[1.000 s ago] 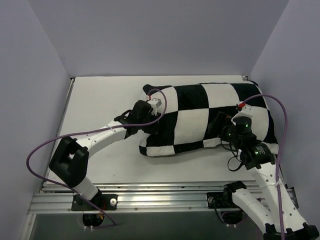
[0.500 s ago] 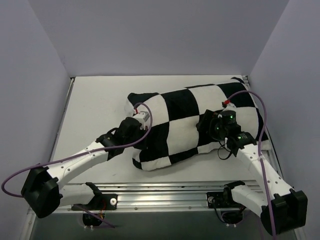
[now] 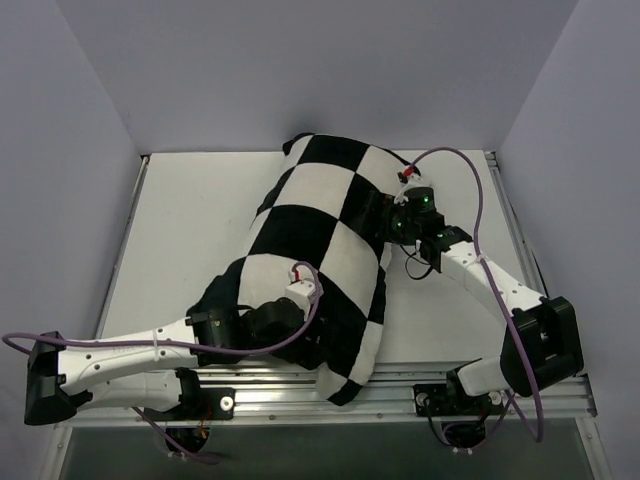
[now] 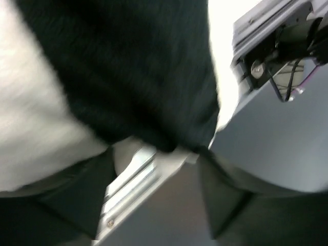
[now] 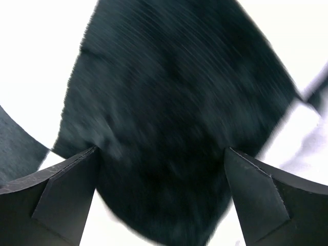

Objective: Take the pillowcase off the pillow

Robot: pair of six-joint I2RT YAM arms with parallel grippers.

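Desk [image 3: 180, 220] carries the pillowcase [image 3: 310, 230] diagonally, near end overhanging. Its right hand [image 5: 161, 154] is spread wide on fabric; left hand [image 4: 159, 154]: opening. Pinch cloth only, not pillow.

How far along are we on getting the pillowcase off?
Done: nothing yet; the pillowcase covers the pillow fully, no plain white showing. In hand: left gripper at the end overhanging the near edge of the table, opening; right gripper open against the far end. Left: the whole pull-off.
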